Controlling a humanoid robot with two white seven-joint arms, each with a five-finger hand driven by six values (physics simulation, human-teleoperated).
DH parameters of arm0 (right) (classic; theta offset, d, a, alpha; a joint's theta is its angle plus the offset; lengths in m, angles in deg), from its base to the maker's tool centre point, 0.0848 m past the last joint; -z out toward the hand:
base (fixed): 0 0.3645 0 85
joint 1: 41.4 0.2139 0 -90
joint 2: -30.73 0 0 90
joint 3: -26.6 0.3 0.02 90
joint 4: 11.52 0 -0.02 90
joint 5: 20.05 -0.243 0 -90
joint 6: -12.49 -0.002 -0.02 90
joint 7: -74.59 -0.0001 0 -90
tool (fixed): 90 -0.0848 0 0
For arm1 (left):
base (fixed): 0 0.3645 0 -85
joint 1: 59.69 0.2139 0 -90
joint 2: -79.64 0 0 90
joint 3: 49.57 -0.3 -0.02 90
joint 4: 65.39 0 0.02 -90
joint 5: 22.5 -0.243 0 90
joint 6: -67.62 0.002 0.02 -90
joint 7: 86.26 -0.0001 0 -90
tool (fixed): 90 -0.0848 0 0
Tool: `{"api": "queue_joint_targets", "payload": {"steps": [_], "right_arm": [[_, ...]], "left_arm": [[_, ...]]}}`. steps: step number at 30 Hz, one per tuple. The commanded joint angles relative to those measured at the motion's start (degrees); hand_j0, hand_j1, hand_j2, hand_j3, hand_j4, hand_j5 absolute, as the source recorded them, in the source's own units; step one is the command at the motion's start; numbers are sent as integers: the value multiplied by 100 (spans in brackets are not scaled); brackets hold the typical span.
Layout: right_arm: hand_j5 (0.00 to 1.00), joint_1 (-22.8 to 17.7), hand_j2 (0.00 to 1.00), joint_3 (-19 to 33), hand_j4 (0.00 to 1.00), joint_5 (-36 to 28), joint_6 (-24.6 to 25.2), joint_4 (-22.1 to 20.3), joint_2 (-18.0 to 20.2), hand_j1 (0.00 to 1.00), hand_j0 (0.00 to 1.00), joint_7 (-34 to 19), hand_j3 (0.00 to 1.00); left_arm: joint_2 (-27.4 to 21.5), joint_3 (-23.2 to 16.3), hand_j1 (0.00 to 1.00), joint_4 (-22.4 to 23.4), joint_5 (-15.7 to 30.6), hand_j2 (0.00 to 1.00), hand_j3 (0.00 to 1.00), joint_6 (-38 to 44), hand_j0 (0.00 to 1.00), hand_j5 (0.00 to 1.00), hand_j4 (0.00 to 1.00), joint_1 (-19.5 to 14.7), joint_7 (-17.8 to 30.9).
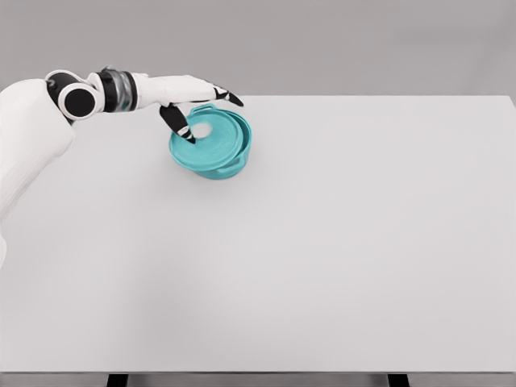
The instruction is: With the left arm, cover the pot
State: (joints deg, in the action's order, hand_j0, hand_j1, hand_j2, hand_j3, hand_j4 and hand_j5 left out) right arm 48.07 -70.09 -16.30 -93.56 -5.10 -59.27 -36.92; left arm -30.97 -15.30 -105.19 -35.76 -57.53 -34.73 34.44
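While the white table (322,258) fills nearly the whole frame, everything of interest sits in its upper left, where a teal pot (216,153) stands on the surface near the far edge. Its lid (211,139) — the same teal, with a pale round spot near the middle that looks like the knob — lies on the pot but tilted, the left side dipping toward the viewer and the right side raised, so that the pot's rim shows as a crescent along the right and a small handle pokes out at the lower right. Whether the lid sits fully seated I cannot tell; it looks askew. From the left edge of the frame comes the left arm (32,137), bulky and white at the shoulder, with a black-ringed joint and a dark wrist band before the hand. That left hand (193,97) reaches over the pot's upper left side — the long black-tipped fingers (226,95) stretch out flat above the far rim, while the thumb (177,122) angles down and touches the lid's left portion beside the pale spot. It looks like an open hand resting a digit on the lid rather than a closed fist, with the digits fairly extended. Grey wall runs behind the table along the top of the frame.
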Motion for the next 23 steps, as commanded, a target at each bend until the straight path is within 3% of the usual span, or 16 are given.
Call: {"api": "queue_joint_targets", "payload": {"steps": [1, 9, 11, 14, 15, 18, 20, 23], "right_arm": [[100, 0, 100, 1, 100, 3, -3, 0, 0, 100, 100, -2, 100], [100, 0, 100, 1, 100, 3, -3, 0, 0, 100, 100, -11, 100], [100, 0, 100, 1, 100, 3, -3, 0, 0, 100, 100, -11, 100], [100, 0, 100, 1, 100, 3, -3, 0, 0, 100, 100, -2, 100], [100, 0, 100, 1, 100, 3, -3, 0, 0, 100, 100, -2, 100], [100, 0, 100, 1, 100, 3, -3, 0, 0, 100, 100, -2, 100], [100, 0, 100, 1, 100, 3, -3, 0, 0, 100, 100, -10, 100], [100, 0, 100, 1, 100, 3, -3, 0, 0, 100, 100, -2, 100]], "left_arm": [[-31, 18, 100, -2, 51, 100, 100, 15, 100, 100, 100, 0, -3], [-57, 27, 100, -46, 139, 100, 100, 15, 100, 100, 100, -44, 6], [-294, 27, 100, -195, 227, 100, 100, 15, 100, 100, 100, -44, 15], [-1296, -17, 100, -1336, 1193, 100, 100, 15, 100, 100, 100, 9, 24], [-1858, -70, 100, -1925, 1615, 100, 100, 15, 100, 100, 100, 61, 33], [-3071, 18, 100, -3218, 2240, 100, 100, 15, 100, 100, 100, 729, 59], [-3555, 229, 100, -3684, 2266, 100, 100, 15, 100, 100, 100, 1116, 59], [-3643, 905, 100, -3790, 2249, 100, 100, 15, 100, 100, 100, 1889, 50]]}}
